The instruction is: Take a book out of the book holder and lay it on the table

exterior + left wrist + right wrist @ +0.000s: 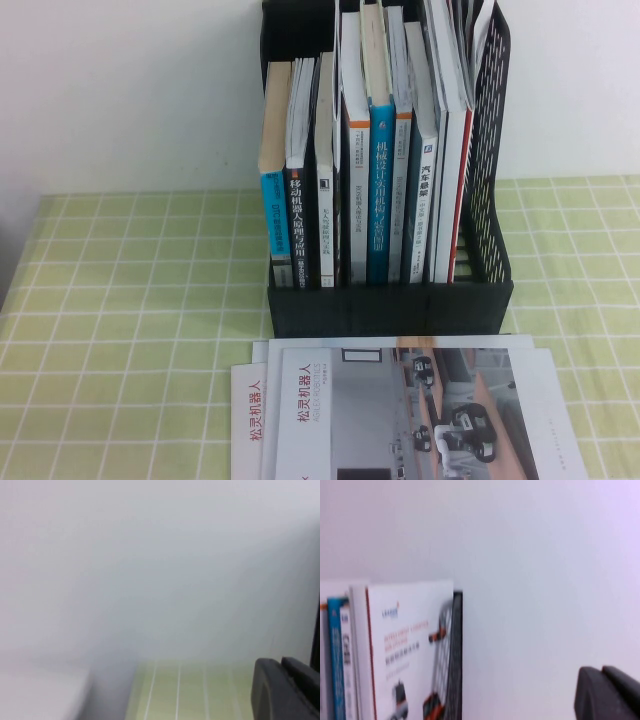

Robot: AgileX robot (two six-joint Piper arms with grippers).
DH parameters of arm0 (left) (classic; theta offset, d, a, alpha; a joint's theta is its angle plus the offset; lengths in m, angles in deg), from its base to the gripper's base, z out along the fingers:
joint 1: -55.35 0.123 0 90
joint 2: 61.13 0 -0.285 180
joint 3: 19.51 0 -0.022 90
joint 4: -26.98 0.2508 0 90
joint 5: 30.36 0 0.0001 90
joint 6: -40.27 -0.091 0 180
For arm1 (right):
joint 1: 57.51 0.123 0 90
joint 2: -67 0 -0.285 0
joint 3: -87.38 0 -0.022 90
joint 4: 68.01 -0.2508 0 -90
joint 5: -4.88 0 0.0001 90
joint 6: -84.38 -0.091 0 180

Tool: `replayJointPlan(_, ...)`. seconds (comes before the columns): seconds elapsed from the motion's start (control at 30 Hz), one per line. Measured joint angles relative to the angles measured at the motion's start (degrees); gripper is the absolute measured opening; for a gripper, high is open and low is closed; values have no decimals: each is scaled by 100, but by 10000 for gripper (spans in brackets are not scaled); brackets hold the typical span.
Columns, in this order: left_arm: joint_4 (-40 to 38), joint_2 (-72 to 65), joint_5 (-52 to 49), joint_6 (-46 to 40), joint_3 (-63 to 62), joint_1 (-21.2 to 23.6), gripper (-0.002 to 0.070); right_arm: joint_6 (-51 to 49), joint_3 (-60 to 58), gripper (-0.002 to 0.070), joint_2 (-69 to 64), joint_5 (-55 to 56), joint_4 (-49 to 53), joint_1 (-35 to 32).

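Grey-covered brochures (400, 410) lie nearest on the table (110, 330). Behind, the book (458, 190) stands in the book holder (490, 150)'s rightmost slot: thin, floppy, probably best pinched at its top edge. Right gripper (607, 692) hangs pressed together nearby; left gripper (285, 687), also closed

The table (120, 330) was covered in soft, matt woven cloth, light green with a white grid. The book holder (492, 150) looked like matt black plastic, its side wall perforated into a mesh. The book (410, 645) was thin paper with a smooth, slightly glossy white cover. The thicker books (380, 190) had smooth printed paper spines with a faint sheen. The brochures (420, 420) lying flat were glossy printed paper. The left gripper (285, 687) and the right gripper (607, 692) looked like matt black plastic.
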Motion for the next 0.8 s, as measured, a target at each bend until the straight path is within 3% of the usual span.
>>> replayJointPlan(0.23,0,0,3293,0,0,0,-3,0,0,-2,0,1224,0,0)
replayJointPlan(0.37,18,0,4650,174,0,0,-3,0,0,-2,0,1699,0,0)
replayJointPlan(0.67,18,0,6321,438,0,0,-3,-41,0,-2,0,3093,0,0)
replayJointPlan(0.8,-148,10,6213,1076,-303,0,-3,-282,473,-2,0,3413,0,0)
